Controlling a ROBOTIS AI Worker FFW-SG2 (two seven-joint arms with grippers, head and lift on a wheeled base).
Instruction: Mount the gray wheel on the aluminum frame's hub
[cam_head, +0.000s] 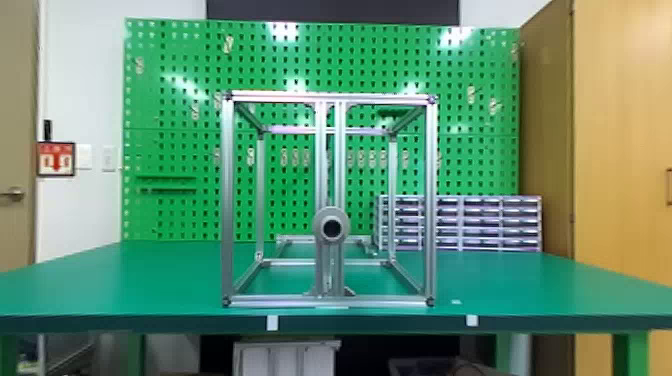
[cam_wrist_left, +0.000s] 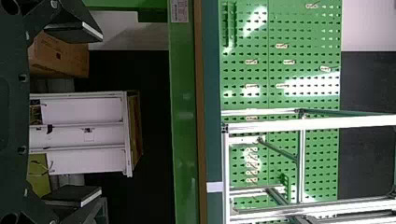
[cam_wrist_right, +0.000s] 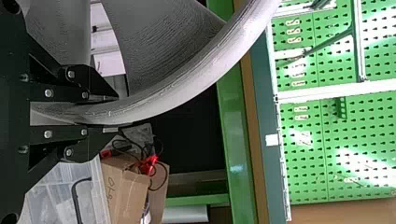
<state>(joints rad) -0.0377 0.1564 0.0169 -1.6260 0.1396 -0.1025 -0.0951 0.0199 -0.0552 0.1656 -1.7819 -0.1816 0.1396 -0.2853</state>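
The aluminum frame (cam_head: 227, 200) stands upright on the green table, its round gray hub (cam_head: 339, 212) on the front centre posts facing the camera. Part of the same frame (cam_wrist_left: 345, 122) appears in the left wrist view, beyond the table edge. My left gripper (cam_wrist_left: 74, 114) is open, its two fingers wide apart with nothing between them. In the right wrist view my right gripper (cam_wrist_right: 107, 112) is shut on the rim of the gray wheel (cam_wrist_right: 187, 84), in front of the table edge. The wheel's centre is out of that view.
The green table (cam_head: 125, 280) has its front edge between the grippers and the frame (cam_wrist_right: 327, 91). A drawer organizer (cam_head: 480, 222) stands behind the frame at the right, before a green pegboard (cam_head: 170, 150). Below table height are a white cabinet (cam_wrist_left: 84, 109) and a cardboard box (cam_wrist_right: 126, 191).
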